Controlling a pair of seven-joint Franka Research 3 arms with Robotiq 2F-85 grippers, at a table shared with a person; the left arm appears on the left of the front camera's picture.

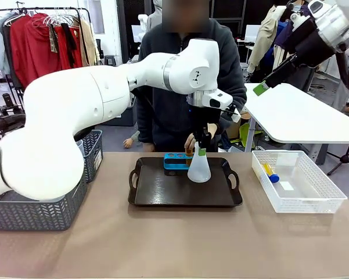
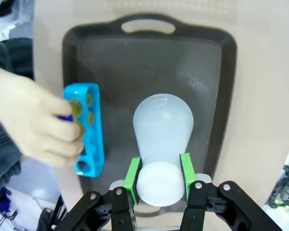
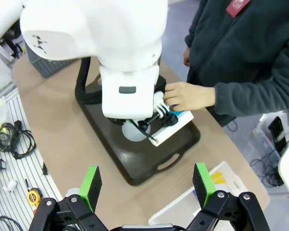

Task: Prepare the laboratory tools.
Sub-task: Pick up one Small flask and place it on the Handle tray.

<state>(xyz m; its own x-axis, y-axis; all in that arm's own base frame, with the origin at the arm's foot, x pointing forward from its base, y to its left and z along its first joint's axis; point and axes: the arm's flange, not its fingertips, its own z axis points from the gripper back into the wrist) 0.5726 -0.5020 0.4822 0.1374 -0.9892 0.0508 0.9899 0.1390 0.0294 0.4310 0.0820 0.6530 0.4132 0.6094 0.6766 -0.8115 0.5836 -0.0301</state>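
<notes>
Holding anything, the left gripper (image 2: 158, 171)?

Yes. Its green pads are clamped on the neck of the conical flask (image 2: 163, 125), one on each side. The flask is held upright just above the black tray (image 2: 115, 57), about midway along it and toward its far edge.

Where is the blue rack (image 2: 97, 139)?

On the same tray, against the far edge and just to the left of the flask in the front view. The two are close; I cannot tell whether they touch.

And the person?

One hand (image 2: 33, 120) is over the rack's end nearest the flask, with a blue-capped tube (image 2: 65, 117) between its fingers. Amber shows in the holes beside it. The sleeve comes in over the table's far edge.

What about the right gripper (image 3: 146, 183)?

Raised high above the table's right side, its fingers wide apart and nothing between them.

Anything else on the table?

A white basket (image 1: 313, 197) stands near the right edge with another tube (image 1: 270, 173) lying in it, blue cap toward the near side. A grey basket (image 1: 40, 215) stands at the left edge.
</notes>
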